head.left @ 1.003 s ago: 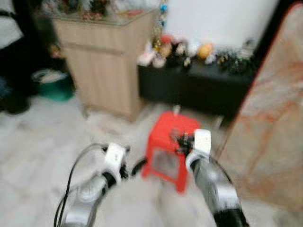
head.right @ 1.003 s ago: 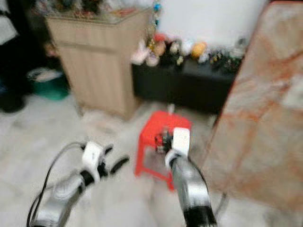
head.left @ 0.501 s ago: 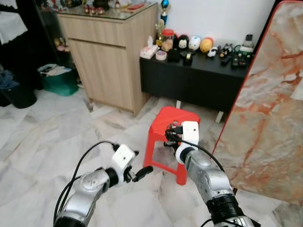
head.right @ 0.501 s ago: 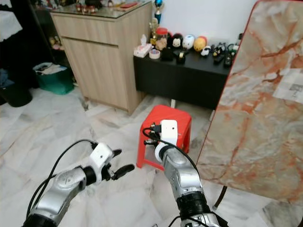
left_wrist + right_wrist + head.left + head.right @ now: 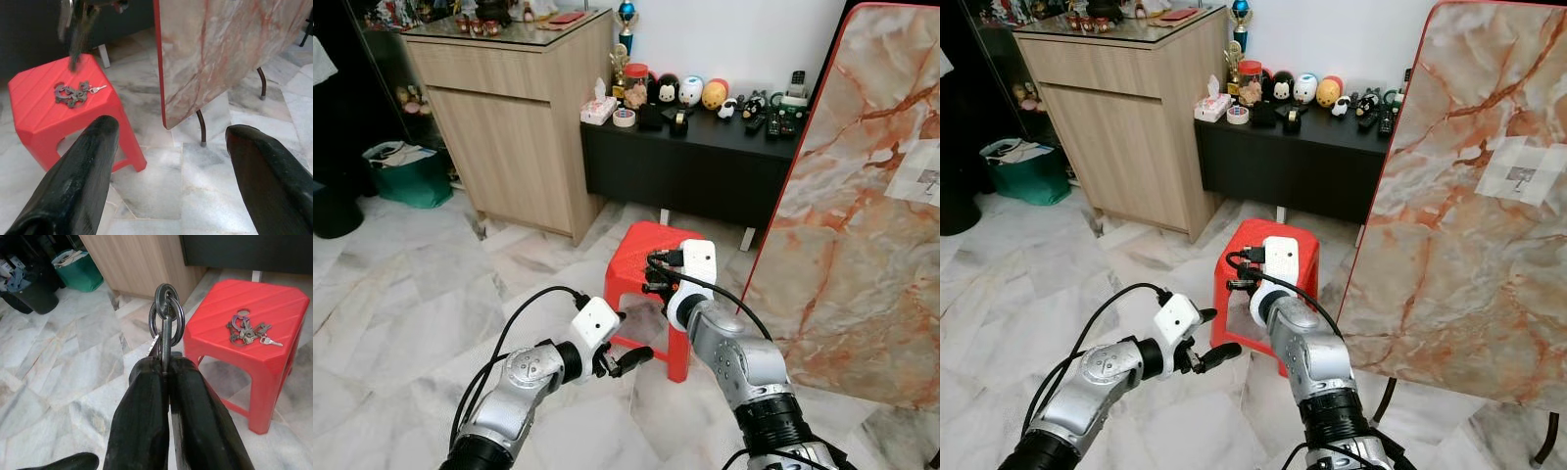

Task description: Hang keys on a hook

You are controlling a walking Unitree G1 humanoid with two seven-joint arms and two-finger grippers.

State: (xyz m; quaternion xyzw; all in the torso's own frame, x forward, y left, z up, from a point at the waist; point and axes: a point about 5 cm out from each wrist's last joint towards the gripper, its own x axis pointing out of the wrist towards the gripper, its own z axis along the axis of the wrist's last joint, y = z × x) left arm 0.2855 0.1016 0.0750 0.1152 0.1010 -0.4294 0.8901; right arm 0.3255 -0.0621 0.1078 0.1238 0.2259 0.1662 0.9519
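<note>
The right gripper [image 5: 164, 374] is pinching a dark metal key ring [image 5: 167, 313]; the left gripper [image 5: 168, 161] is gaping empty. Another key bunch [image 5: 73, 93] is lying on the red plastic stool [image 5: 44, 117] at 12 o'clock (no hook visible yet), so hanging remains.

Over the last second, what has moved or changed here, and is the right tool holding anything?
Mostly the arms: both moved; the view shifted slightly and the blur cleared, so the red plastic stool only seems shifted. The left tool has edged toward the stool, fingers open. The right tool stays above the stool, shut on a set of dark key rings. A bunch of keys lies on the stool.
</note>
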